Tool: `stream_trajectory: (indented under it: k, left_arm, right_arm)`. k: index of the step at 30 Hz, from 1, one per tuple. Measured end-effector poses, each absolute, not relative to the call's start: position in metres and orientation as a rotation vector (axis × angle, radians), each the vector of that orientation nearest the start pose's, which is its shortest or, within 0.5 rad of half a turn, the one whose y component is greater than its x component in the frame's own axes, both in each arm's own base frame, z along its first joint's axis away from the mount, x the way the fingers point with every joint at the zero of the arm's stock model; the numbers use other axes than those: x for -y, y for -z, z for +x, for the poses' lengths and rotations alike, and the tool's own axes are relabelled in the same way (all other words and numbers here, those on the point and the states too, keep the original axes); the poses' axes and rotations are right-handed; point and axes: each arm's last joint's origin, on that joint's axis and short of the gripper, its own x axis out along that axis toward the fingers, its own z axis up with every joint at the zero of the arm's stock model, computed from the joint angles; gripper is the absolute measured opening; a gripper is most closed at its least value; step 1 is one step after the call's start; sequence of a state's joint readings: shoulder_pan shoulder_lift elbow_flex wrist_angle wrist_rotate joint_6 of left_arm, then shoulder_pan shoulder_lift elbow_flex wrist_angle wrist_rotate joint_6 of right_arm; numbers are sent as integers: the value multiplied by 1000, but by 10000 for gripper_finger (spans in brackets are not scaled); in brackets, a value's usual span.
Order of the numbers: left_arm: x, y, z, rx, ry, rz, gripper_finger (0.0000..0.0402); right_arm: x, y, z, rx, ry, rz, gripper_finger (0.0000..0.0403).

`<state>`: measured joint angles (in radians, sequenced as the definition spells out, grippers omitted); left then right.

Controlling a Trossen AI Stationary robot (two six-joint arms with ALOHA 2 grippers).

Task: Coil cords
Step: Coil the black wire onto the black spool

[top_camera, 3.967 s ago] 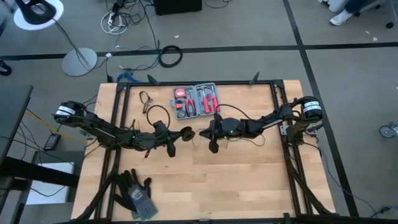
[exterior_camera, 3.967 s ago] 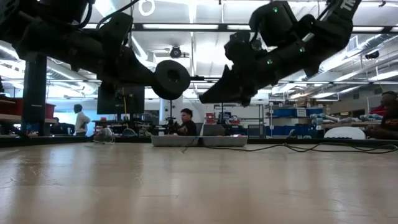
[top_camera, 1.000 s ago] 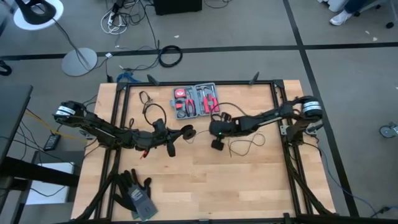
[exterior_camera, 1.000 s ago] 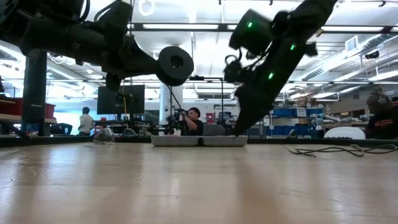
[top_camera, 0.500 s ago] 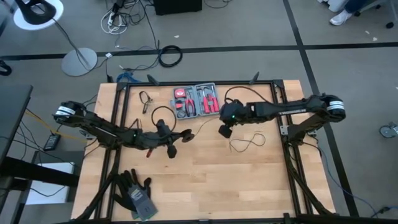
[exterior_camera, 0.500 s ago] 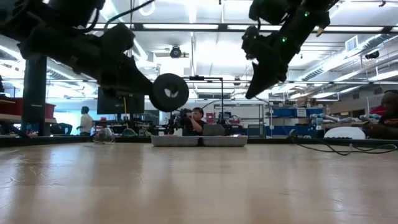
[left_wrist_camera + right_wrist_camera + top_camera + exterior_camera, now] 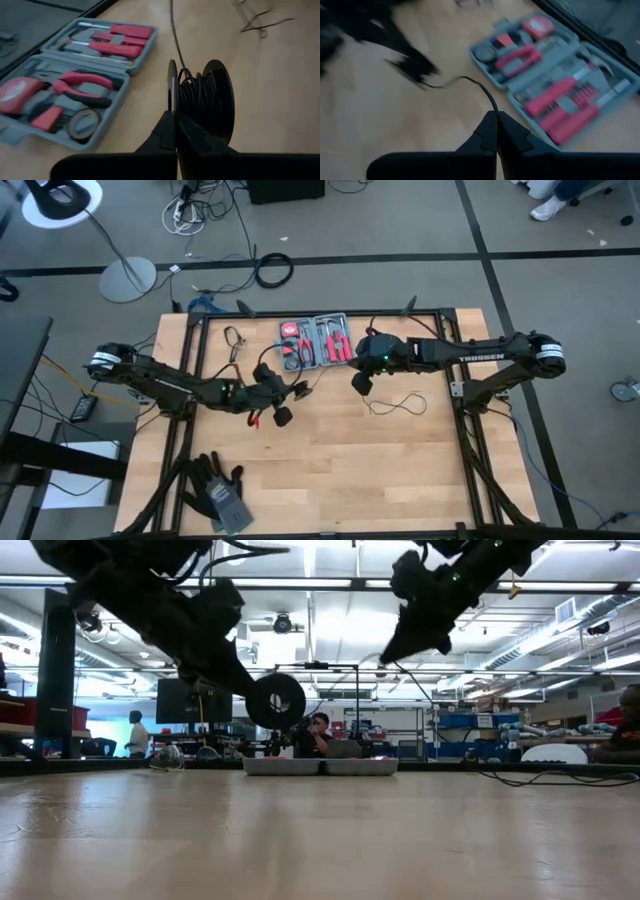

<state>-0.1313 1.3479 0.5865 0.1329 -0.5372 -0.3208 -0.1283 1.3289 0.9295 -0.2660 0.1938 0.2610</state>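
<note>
Black wire [image 7: 172, 30] runs from a small spool [image 7: 202, 100] that the left pincer [image 7: 175, 131] holds, its fingers closed on the spool's front flange, just left of centre in the high view and clear above the desk [image 7: 330, 470]. The right pincer [image 7: 496, 125], near the frame's upper middle beside the red tool kit [image 7: 316, 341], is pinched shut on the same wire, which rises from its tips and curves away toward the other arm. The step looks like winding: the right pincer should keep the strand lightly taut and feed it square to the drum while the left turns the spool, so the turns lie side by side between the flanges instead of slipping over a rim. In the left wrist view the spool's axle lies roughly level and crosswise, flanges upright, with the wire leaving the top of the drum away from the camera. A slack loop [image 7: 398, 404] lies on the desk right of centre; whether it is the same cord I cannot be sure.
</note>
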Motion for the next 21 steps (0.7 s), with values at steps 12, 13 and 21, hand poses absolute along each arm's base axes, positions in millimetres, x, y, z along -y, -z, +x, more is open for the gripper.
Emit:
stream_trajectory:
  k: [12, 13, 21]
  left_arm:
    - [-1, -170, 278, -638, -603, -74, 0]
    - [-3, -170, 280, -637, -611, -75, 0]
    - [-15, -180, 294, -481, -643, -140, 0]
  right_arm:
    - [20, -285, 295, -346, 242, 191, 0]
    - [18, -286, 296, -329, 233, 186, 0]
    - [-3, -282, 316, -217, 185, 113, 0]
